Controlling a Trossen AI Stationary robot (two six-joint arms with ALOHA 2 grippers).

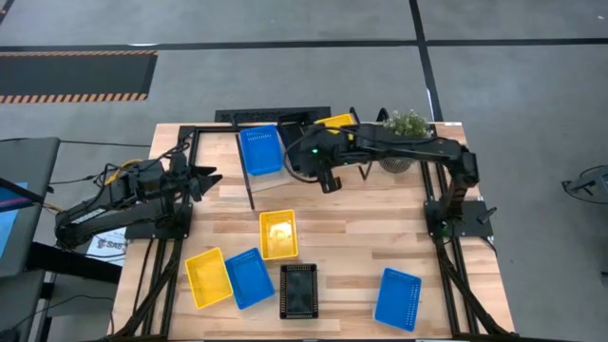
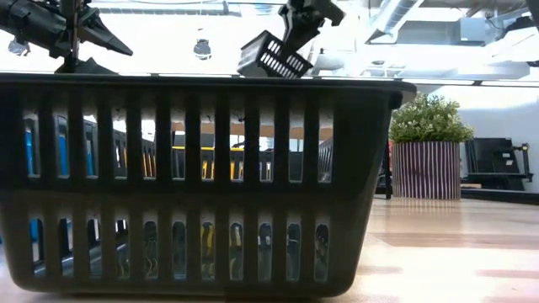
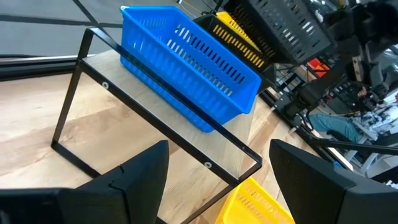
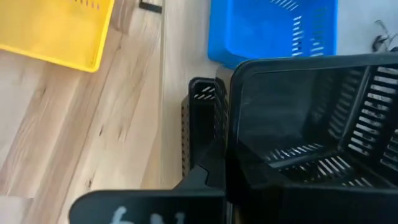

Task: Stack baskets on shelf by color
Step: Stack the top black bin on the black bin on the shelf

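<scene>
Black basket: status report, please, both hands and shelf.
Right hand shut on black basket, above shelf. Left hand open, idle. Blue basket on shelf.

Grey floor with dark seams; hazard-striped mat. Potted plant in striped pot; bright ceiling ducts.

The surface is a light plank top in a black frame. Five baskets lie directly on it along the near side: a yellow basket toward the middle, another yellow basket and a blue basket touching side by side at the left, a black basket just beside the blue one, and a second blue basket well apart at the right (flat on the planks). The shelf stands on its thin black legs at the far side, and a potted plant sits near the far right corner.
</scene>
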